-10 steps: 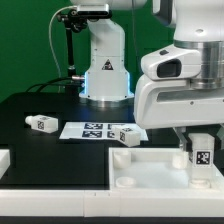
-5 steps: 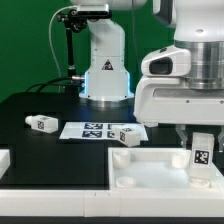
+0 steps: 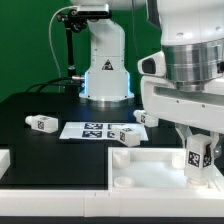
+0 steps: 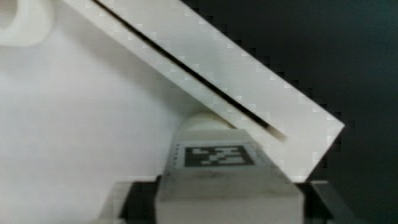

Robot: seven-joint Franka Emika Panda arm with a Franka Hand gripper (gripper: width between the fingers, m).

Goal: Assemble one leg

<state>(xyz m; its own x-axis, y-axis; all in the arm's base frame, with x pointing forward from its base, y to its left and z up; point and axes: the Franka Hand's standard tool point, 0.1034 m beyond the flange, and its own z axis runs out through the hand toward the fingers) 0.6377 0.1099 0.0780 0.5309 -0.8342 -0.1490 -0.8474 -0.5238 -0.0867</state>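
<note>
My gripper (image 3: 199, 160) is shut on a leg (image 3: 199, 156), a small white block with a fiducial tag on its face, and holds it upright over the right corner of the large white tray-like part (image 3: 150, 170). In the wrist view the leg (image 4: 224, 170) fills the space between my dark fingers (image 4: 143, 205), with the tray's raised rim (image 4: 231, 75) just beyond it. Two more legs lie on the black table: one (image 3: 41, 123) at the exterior view's left, one (image 3: 127, 136) near the tray's back edge.
The marker board (image 3: 92, 129) lies flat on the table in front of the robot base (image 3: 105, 75). Another white block (image 3: 142, 118) shows beside my arm. A white part's corner (image 3: 4, 160) sits at the exterior view's left edge.
My wrist has turned, and the held leg has stayed in about the same place.
</note>
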